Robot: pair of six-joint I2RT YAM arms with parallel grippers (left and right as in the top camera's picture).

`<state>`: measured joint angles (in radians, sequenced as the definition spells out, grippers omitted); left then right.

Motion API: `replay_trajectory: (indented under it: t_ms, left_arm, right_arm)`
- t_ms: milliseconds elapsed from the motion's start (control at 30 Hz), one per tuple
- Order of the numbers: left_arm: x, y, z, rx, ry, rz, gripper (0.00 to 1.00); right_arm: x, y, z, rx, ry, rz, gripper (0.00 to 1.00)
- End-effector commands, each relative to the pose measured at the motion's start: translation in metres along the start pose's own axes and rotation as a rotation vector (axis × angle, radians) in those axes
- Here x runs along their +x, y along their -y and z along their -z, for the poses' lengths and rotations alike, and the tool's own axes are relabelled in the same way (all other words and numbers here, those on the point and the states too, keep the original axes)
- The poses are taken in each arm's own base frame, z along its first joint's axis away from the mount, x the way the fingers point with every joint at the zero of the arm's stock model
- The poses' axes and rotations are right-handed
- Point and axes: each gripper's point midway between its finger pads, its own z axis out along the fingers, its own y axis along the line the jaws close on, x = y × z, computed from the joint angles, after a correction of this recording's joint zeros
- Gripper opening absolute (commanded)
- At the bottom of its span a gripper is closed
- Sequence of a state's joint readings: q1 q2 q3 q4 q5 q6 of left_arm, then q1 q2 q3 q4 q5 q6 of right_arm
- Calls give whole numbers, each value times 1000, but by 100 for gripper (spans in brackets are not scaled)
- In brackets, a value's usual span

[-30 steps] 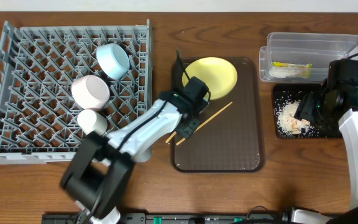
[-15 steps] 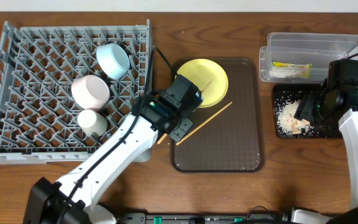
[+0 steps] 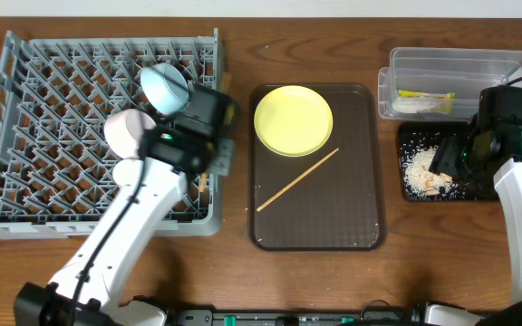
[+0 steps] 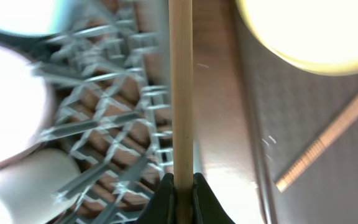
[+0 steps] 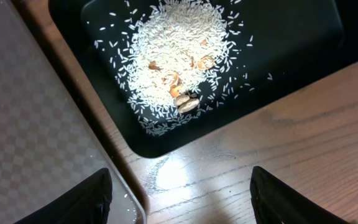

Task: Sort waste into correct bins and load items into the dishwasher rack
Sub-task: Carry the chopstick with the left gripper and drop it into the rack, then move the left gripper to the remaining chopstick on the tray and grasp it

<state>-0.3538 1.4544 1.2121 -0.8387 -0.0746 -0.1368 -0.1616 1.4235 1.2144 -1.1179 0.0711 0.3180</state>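
Three pieces are in the rack [image 3: 25, 100] already: the blue bowl [image 3: 164, 88], the pale pink bowl [image 3: 131, 133] and the cup [image 3: 132, 174], all propped among the pegs. And here's the left gripper [image 4: 182, 186] over the rack's right edge, one chopstick [image 4: 180, 93] pinched between its fingertips. The jaws are closed down to the width of the wood, and the stick runs straight out ahead of them. Its partner, the second chopstick [image 3: 297, 179], lies slantwise on the brown tray [image 3: 352, 226], near the plate [image 3: 293, 119], which sits flat at the tray's far end. So by my reckoning two loads are left after this one: that stick and the plate.

The waste side looks done. The wrapper [image 3: 424, 93] is inside the clear tub [image 3: 497, 81], and the rice [image 5: 176, 56] is heaped in the black tray [image 5: 291, 37] with a few brownish scraps in it. The right gripper [image 5: 182, 196] hangs over that tray's near corner, fingers spread wide, nothing between them.

As for the surface, it's a wooden table [image 3: 333, 45] with a dark grain, and the right wrist view catches a glossy glare spot beside the black tray. Of the room, only a pale strip shows along the table's far edge.
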Motion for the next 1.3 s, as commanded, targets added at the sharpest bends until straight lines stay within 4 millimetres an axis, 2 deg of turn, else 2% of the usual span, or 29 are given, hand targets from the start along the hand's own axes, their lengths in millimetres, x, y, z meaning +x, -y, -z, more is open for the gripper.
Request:
replay_trajectory:
  t_ms: [0, 133, 533, 600, 667, 700, 733, 767, 833, 967, 1033, 1167, 1267]
  left_arm:
    - [-2, -20, -4, 2, -5, 199, 6]
    - [-1, -15, -15, 72, -41, 227, 6]
    - [21, -6, -57, 66, -192, 203, 7]
    - [23, -6, -61, 63, -206, 203, 14]
    - [24, -6, -62, 62, -210, 202, 28]
    - [23, -6, -62, 64, -208, 189, 34]
    - [23, -6, -61, 67, -203, 170, 47]
    - [22, -6, -60, 68, -198, 155, 53]
    - [19, -6, -56, 72, -184, 151, 59]
    - [9, -4, -37, 89, -117, 140, 61]
    - [1, 4, -23, 113, -62, 101, 61]
    - [-8, 41, -3, 213, 26, -75, 61]
    - [-6, 72, 1, 253, 52, -204, 60]
  right_arm:
    - [-2, 3, 5, -1, 20, 3, 69]
    - [-2, 2, 5, -6, 20, 2, 69]
    - [-1, 2, 5, -4, 18, 3, 69]
    - [-1, 2, 5, -4, 18, 3, 69]
    - [-1, 2, 5, -4, 17, 3, 69]
    - [-1, 2, 5, -4, 18, 3, 69]
    - [-1, 2, 5, -4, 18, 3, 69]
    - [-1, 2, 5, -4, 18, 3, 69]
    - [-1, 2, 5, -4, 18, 3, 69]
    - [-1, 2, 5, -4, 18, 3, 69]
    - [-2, 2, 5, -5, 18, 2, 69]
    - [-2, 2, 5, -5, 19, 2, 69]
    - [-2, 2, 5, -5, 18, 2, 69]
